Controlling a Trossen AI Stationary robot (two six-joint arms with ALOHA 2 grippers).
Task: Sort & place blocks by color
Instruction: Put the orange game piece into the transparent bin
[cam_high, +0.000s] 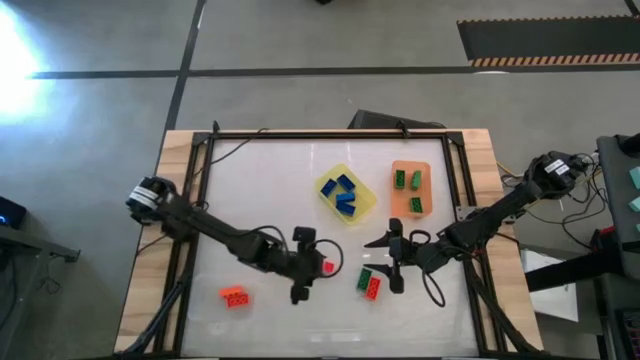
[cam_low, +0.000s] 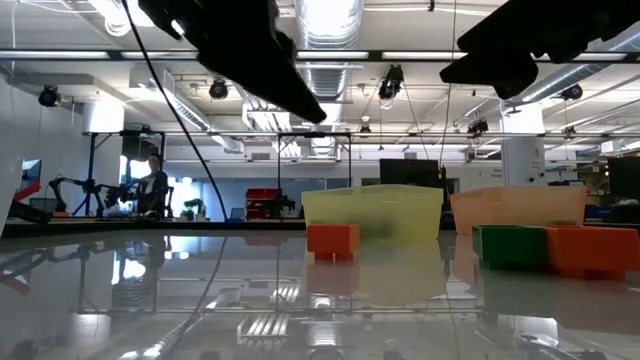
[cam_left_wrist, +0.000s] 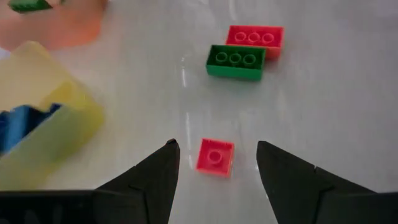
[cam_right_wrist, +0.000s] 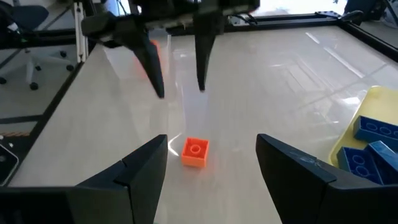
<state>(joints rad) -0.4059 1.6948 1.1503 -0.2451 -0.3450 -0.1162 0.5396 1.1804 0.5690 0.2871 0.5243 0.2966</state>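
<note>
That small red brick (cam_left_wrist: 215, 157) sits on the table between the left gripper (cam_left_wrist: 216, 163)'s open jaws; looks light, rigid, slick plastic, so pinch its flat sides; right gripper (cam_right_wrist: 211, 163) open nearby too.

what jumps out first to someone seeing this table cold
Both open grippers meet mid-table over one small red brick, the left gripper straddling it and the right gripper facing it. Behind them, a yellow tray holds blue bricks and an orange tray holds green bricks.
</note>
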